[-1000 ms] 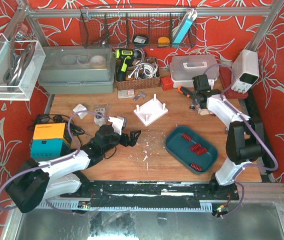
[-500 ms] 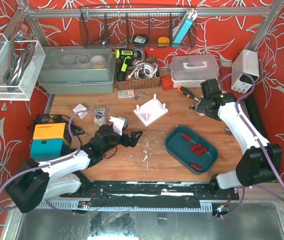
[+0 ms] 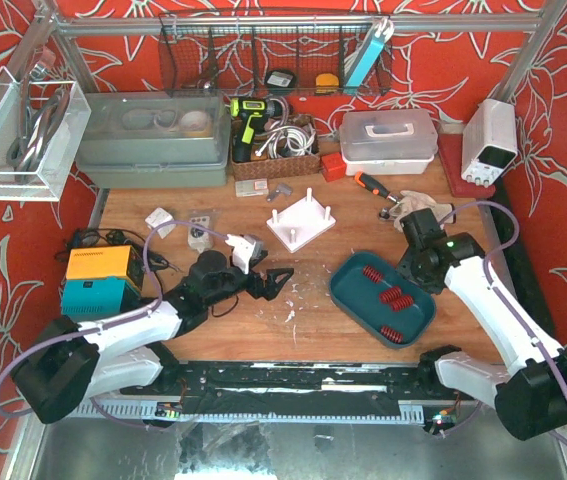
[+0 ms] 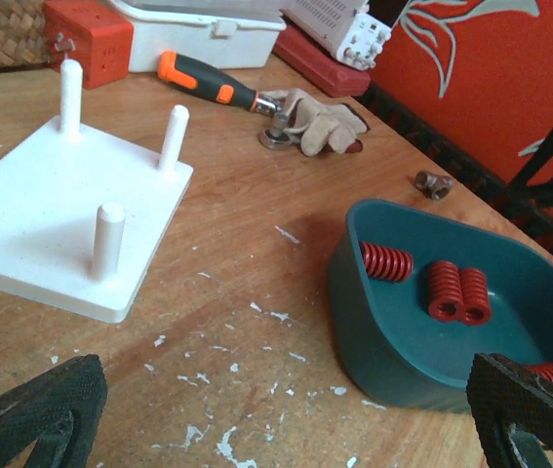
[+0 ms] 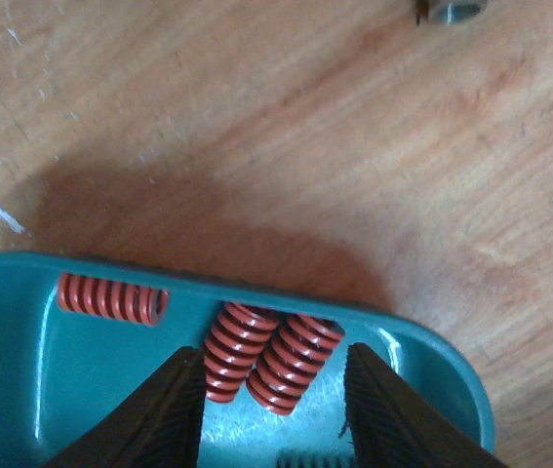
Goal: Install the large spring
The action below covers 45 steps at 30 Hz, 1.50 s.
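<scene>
My right tool (image 5: 272, 375), open and empty, hangs over the paired red springs (image 5: 232, 351), axes crossing its closing line.

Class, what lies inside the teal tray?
The teal tray holds four red springs: one alone, two side by side, one at its near end. The right pincer covers part of its floor.

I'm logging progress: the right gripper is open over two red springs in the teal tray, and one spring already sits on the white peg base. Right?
No. The white peg base holds no spring; the left wrist view shows its pegs bare. The right gripper is open over two red springs in the teal tray.
</scene>
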Tool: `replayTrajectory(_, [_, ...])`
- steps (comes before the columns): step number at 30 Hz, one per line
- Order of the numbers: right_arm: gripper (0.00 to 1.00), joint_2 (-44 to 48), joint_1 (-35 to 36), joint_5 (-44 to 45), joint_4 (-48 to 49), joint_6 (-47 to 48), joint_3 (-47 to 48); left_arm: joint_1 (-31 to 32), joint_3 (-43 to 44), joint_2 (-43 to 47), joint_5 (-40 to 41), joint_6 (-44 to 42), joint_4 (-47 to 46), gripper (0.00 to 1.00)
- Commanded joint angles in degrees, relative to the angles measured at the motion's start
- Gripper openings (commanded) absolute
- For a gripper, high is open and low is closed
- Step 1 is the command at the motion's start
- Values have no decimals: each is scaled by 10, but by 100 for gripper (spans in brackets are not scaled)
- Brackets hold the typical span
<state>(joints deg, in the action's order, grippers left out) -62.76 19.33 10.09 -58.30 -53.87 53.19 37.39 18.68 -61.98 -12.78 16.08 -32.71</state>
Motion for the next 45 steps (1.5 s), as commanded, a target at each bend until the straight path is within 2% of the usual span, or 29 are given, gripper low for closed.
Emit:
replayTrajectory(1, [41,12,28,-17,-10,-46,-38,10,5,-12,3,-17,-9,100])
replayTrajectory(6, [41,32,49,-51,63,-75,-102,16,17,-23,40,-25,16,100])
replayTrajectory(27, [43,39,57,-42,105,-163,-192,25,23,-32,54,-29,22,100])
replayTrajectory(45, [42,-63,61,-64,179,-171,-216,31,26,-28,60,-32,27,100])
